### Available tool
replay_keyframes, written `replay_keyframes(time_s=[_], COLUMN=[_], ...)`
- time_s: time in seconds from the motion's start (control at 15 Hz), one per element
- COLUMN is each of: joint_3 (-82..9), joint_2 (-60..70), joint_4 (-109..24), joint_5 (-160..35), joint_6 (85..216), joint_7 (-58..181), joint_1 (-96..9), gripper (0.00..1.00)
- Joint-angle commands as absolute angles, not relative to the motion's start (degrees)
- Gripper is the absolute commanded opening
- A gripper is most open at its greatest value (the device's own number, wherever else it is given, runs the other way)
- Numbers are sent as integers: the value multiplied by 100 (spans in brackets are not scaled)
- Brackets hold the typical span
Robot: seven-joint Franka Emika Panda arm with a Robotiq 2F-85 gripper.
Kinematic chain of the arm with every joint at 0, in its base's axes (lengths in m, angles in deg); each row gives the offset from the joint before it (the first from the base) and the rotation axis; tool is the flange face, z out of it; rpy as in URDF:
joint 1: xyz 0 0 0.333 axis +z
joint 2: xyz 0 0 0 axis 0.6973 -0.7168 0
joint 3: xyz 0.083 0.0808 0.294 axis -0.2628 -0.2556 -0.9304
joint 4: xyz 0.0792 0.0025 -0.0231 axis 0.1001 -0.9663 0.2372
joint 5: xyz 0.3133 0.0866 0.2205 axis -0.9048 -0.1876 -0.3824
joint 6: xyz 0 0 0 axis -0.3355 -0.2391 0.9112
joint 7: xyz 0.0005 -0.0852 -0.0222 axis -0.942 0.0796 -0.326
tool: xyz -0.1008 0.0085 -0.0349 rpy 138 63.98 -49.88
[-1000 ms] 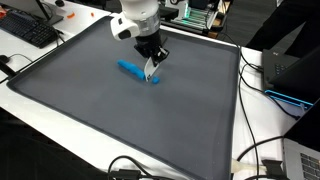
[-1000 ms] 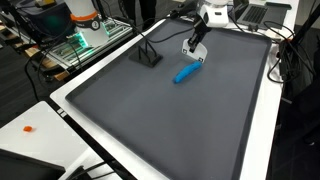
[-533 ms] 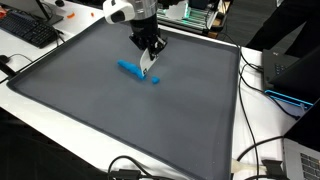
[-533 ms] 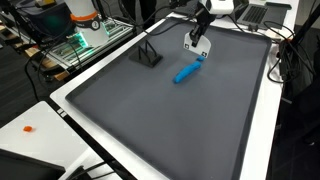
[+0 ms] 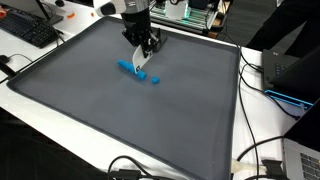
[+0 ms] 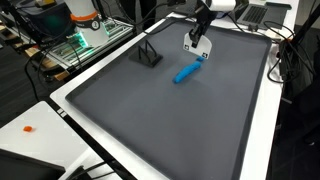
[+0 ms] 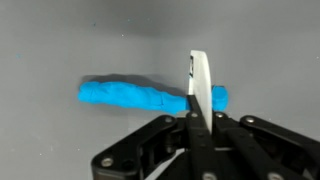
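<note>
Arm (image 5: 133, 8): single, white, entering from the top edge in both exterior views, wrist pitched downward.
Gripper (image 5: 143, 58): black, pointing down with a slight tilt, low over the surface.
Fingers (image 7: 170, 128): drawn together in the wrist view, pinching a broad, flat white piece (image 7: 199, 80) that juts out past the tips.

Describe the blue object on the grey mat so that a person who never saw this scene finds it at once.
Find the large dark grey mat on the white table. Under the end effector, which grips a broad, flat white piece, lies a long, lumpy blue object. It is the longest bright blue thing there; the nearby black stand is upright.
</note>
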State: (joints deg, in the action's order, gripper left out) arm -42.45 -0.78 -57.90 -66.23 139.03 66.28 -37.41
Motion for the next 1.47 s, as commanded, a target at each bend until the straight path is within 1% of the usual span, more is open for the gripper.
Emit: replay_keyframes(time_s=[0.0, 1.4], joint_3=[-4214, -4089], joint_2=[-186, -829], joint_4=[-5726, -5516], joint_5=[-6470, -6068], joint_6=[13904, 14510], joint_7=[6574, 6643], joint_1=[-3766, -3705], gripper=[1, 1])
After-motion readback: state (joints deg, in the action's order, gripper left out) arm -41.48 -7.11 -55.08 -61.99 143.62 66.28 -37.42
